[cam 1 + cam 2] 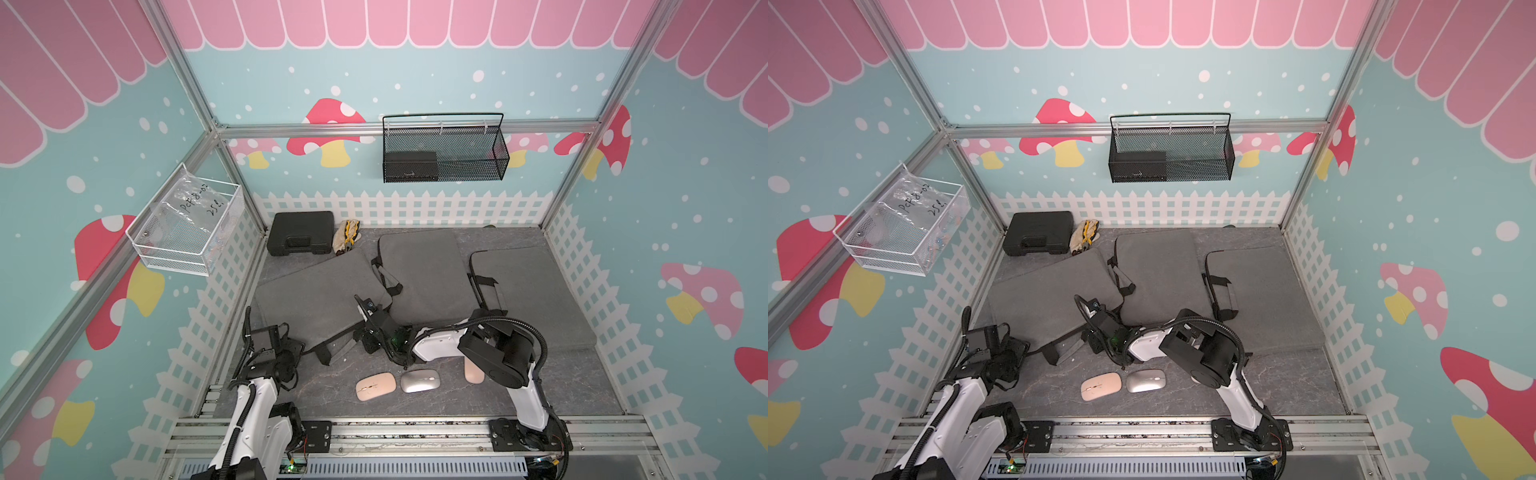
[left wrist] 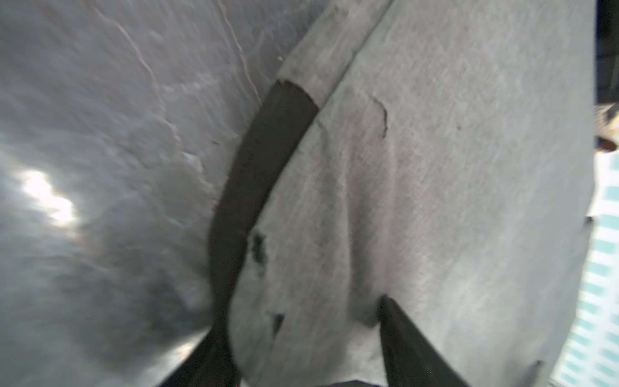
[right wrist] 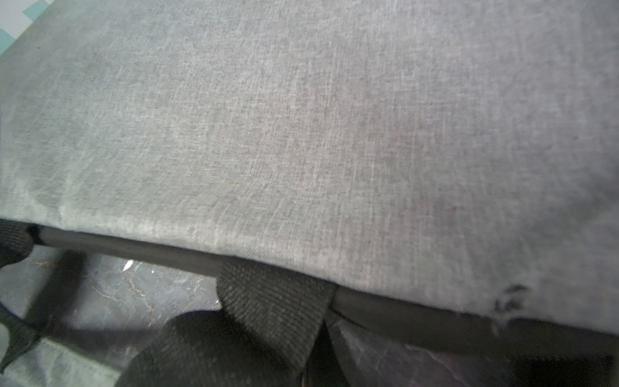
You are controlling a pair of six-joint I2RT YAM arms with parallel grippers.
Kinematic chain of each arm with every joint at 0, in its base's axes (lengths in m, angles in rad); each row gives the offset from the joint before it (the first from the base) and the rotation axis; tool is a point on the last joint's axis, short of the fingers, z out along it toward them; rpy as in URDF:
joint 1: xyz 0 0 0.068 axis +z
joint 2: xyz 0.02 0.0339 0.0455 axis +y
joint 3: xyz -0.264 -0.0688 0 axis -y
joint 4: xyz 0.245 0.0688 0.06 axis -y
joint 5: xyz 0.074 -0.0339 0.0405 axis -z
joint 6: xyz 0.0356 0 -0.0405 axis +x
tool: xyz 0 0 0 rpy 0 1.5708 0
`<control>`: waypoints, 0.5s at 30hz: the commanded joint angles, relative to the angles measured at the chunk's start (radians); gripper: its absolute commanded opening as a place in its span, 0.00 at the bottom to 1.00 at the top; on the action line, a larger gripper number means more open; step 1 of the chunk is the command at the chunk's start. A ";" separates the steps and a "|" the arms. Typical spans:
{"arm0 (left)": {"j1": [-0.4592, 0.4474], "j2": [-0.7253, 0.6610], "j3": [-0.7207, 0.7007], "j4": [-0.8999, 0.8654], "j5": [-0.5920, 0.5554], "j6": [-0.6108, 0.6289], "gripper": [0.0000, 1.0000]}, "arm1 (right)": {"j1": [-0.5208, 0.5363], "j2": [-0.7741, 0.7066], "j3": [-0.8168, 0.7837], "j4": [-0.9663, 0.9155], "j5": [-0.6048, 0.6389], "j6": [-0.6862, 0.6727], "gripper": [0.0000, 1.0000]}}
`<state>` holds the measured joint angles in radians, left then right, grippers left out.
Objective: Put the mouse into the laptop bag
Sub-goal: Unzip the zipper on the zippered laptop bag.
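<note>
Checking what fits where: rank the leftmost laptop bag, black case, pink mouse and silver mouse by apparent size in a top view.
1. leftmost laptop bag
2. black case
3. pink mouse and silver mouse: look alike, not ranked.

Grey laptop bag (image 1: pixel 320 303), pink mouse (image 1: pixel 375 386), silver mouse (image 1: pixel 420 380), black case (image 1: pixel 300 232)

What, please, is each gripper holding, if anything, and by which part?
Left gripper straddles a laptop bag's edge, grip unclear. Right gripper is shut near a black strap; hold hidden.
</note>
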<state>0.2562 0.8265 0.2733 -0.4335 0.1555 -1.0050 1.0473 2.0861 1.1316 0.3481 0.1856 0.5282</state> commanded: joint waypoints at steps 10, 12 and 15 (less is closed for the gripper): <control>-0.004 -0.045 -0.035 0.007 0.097 -0.043 0.00 | 0.168 0.192 0.245 -0.076 -0.054 0.010 0.00; -0.005 -0.101 -0.024 -0.070 0.069 -0.052 0.00 | 0.181 0.230 0.303 -0.103 -0.068 0.008 0.00; -0.020 -0.227 -0.011 -0.222 -0.016 -0.100 0.00 | 0.175 0.261 0.355 -0.129 -0.060 0.005 0.00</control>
<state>0.2558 0.6880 0.2523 -0.4824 0.1734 -1.0500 1.2133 2.2948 1.4502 0.2935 0.1802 0.5320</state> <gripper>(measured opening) 0.058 0.046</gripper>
